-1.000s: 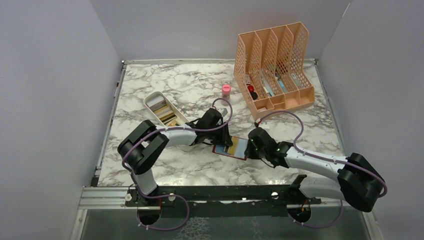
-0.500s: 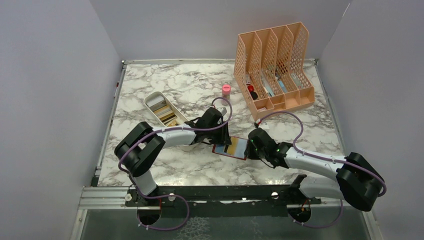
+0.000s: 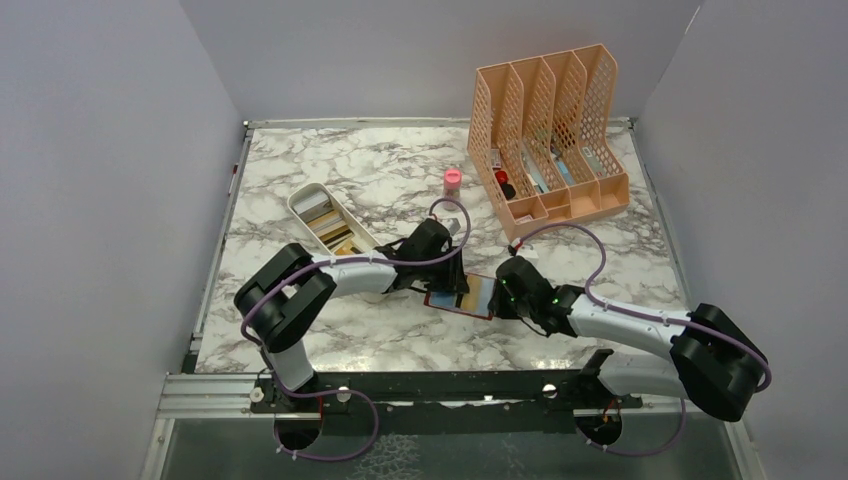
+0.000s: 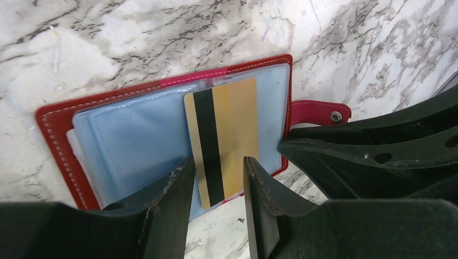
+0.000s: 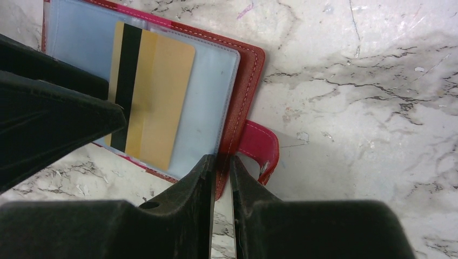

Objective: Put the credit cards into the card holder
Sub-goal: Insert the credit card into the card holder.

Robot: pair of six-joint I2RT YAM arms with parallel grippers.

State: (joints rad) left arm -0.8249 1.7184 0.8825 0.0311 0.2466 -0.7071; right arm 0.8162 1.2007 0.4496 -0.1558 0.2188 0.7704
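Observation:
The red card holder (image 3: 478, 297) lies open on the marble, its blue plastic sleeves facing up (image 4: 129, 135). A gold card (image 4: 221, 135) with a black stripe sits partly inside a sleeve, its near end close to the holder's edge. My left gripper (image 4: 217, 172) is open, its fingers over that end; in the top view it sits at the holder's left side (image 3: 447, 285). My right gripper (image 5: 220, 162) is shut on the holder's red edge (image 5: 251, 81) beside the clasp tab (image 5: 260, 147), opposite the left gripper (image 3: 497, 295).
A white tray (image 3: 300, 200) holding several more cards lies at the left rear of the holder. A small pink bottle (image 3: 452, 179) stands behind it. A peach mesh file organizer (image 3: 545, 130) fills the back right. Grey walls close in both sides.
The left gripper has edged slightly to the right toward the holder. The right arm and the holder have hardly moved.

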